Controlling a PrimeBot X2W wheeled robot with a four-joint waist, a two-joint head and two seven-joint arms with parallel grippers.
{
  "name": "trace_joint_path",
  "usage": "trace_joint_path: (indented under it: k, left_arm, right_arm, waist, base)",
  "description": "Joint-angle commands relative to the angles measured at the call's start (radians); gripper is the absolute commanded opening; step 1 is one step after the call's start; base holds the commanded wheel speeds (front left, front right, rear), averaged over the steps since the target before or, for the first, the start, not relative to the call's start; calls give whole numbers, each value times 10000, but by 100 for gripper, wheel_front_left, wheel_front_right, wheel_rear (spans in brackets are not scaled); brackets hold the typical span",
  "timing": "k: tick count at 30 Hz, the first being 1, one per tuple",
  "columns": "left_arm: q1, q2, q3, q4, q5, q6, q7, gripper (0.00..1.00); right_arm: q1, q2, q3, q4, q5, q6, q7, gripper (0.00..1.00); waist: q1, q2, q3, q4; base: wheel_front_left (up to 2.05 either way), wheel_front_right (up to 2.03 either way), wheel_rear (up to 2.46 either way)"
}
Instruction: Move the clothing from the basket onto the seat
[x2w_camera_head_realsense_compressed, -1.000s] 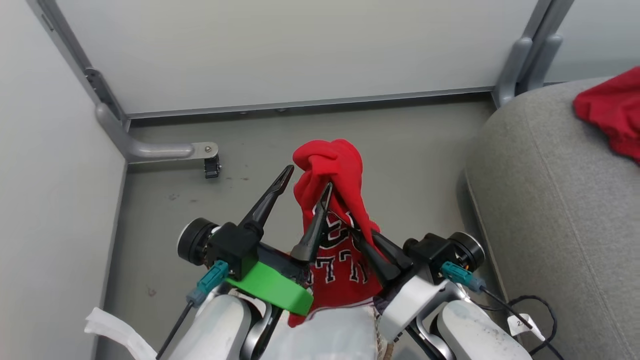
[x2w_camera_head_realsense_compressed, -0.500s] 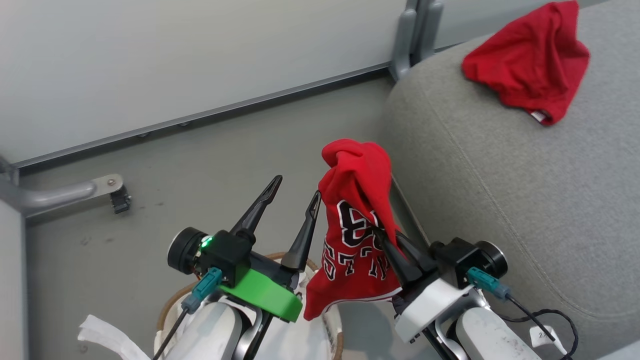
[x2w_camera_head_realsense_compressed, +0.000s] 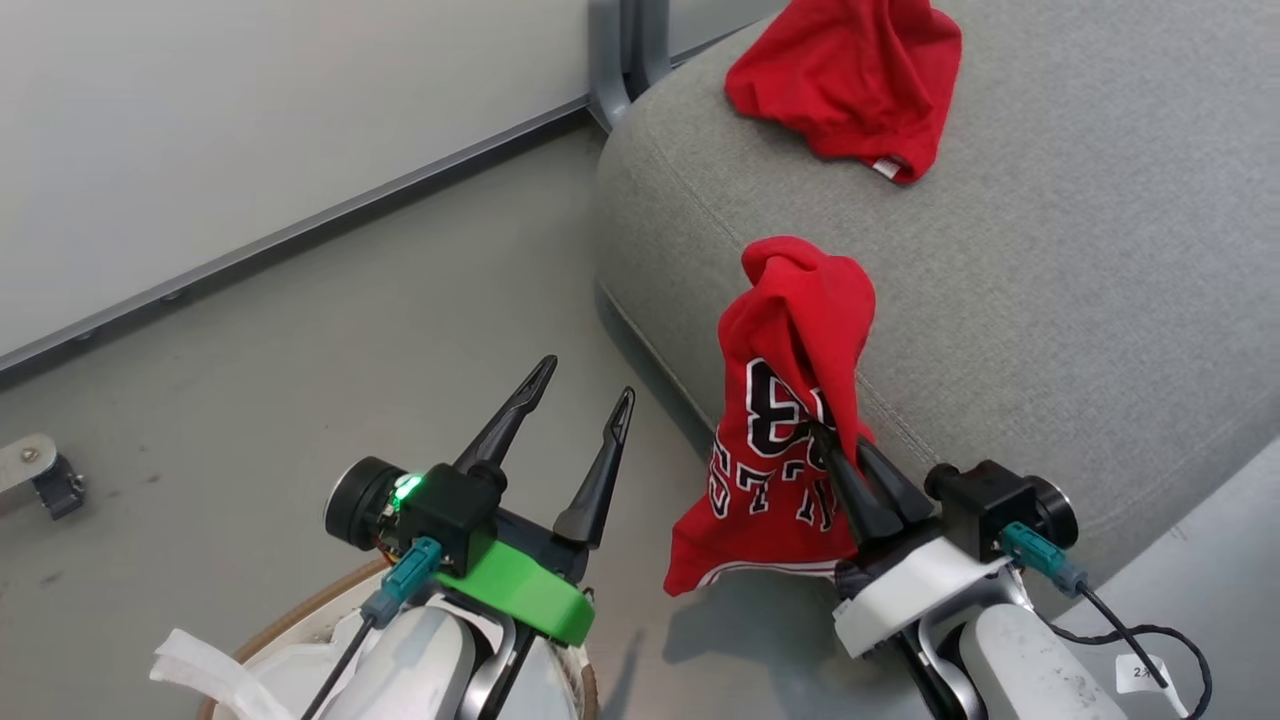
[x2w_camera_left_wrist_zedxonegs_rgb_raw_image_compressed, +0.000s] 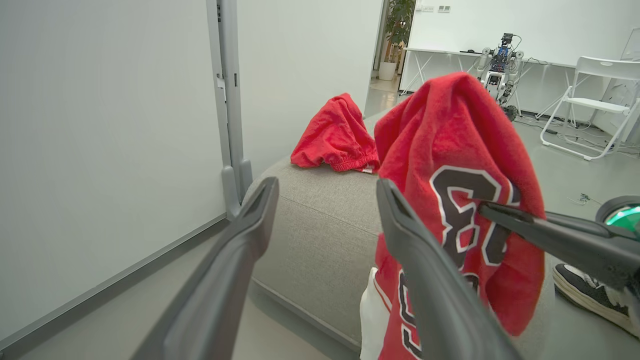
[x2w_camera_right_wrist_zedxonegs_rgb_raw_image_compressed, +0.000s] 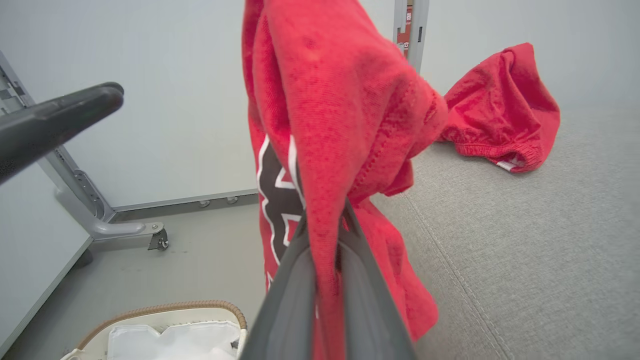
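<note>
My right gripper (x2w_camera_head_realsense_compressed: 827, 432) is shut on a red jersey (x2w_camera_head_realsense_compressed: 790, 410) with black-and-white numbers, which drapes over its fingers (x2w_camera_right_wrist_zedxonegs_rgb_raw_image_compressed: 325, 280) and hangs by the front edge of the grey seat (x2w_camera_head_realsense_compressed: 1050, 300). A second red garment (x2w_camera_head_realsense_compressed: 850, 75) lies crumpled on the seat farther back, also seen as the red garment (x2w_camera_right_wrist_zedxonegs_rgb_raw_image_compressed: 500, 120) in the right wrist view. My left gripper (x2w_camera_head_realsense_compressed: 583, 385) stands open and empty above the floor, left of the jersey (x2w_camera_left_wrist_zedxonegs_rgb_raw_image_compressed: 460, 210). The basket (x2w_camera_right_wrist_zedxonegs_rgb_raw_image_compressed: 165, 325), with its brown rim and white lining, sits low beside me; its rim (x2w_camera_head_realsense_compressed: 290, 620) shows under my left arm.
White partition panels with grey frame posts (x2w_camera_head_realsense_compressed: 620, 60) stand behind the floor and the seat. A wheeled foot of the frame (x2w_camera_head_realsense_compressed: 45, 480) rests at the far left. A black cable (x2w_camera_head_realsense_compressed: 1150, 640) trails by my right arm. A person's shoe (x2w_camera_left_wrist_zedxonegs_rgb_raw_image_compressed: 595, 295) shows near the seat.
The head view has swung right, bringing the seat and the lying garment toward the middle. The right gripper has carried the jersey from over the basket to the seat's edge. The left gripper stays open.
</note>
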Motion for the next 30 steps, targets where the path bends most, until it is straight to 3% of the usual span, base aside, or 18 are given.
trace_joint_path:
  k: [1, 5, 9, 19, 26, 30]
  left_arm:
    - [41, 135, 12, 18, 121, 15, -2, 100]
    - [-180, 225, -131, 23, 154, 15, -2, 100]
    - [-327, 391, -223, 34, 153, 15, -2, 100]
    - [-931, 958, -604, -55, 13, 15, -2, 100]
    - [-1368, 1201, -846, -185, -49, 15, -2, 100]
    - [-1715, 1364, -986, -254, -87, 15, -2, 100]
  right_arm:
    - [-117, -9, -124, -75, -157, -14, -51, 0]
    - [-759, -23, -597, -47, -869, -14, -49, 0]
    - [-1758, -447, -1165, -224, -1355, -14, -49, 0]
    - [-5248, -2686, -2382, -219, -2096, -14, -49, 0]
    - [-7605, -4006, -2651, 606, -2637, -14, 68, 0]
    - [-8282, -4420, -3254, 823, -3245, -14, 672, 0]
  waist:
    - [0, -1, 331, -392]
    - [0, -1, 641, -356]
    - [0, -1, 1046, -191]
    - [0, -1, 2248, 608]
    - [0, -1, 3009, 1180]
    - [0, -1, 3440, 1600]
  base:
    - [0, 0, 0]
    - [0, 0, 0]
    - [0, 0, 0]
    - [0, 0, 0]
    - [0, 0, 0]
    - [0, 0, 0]
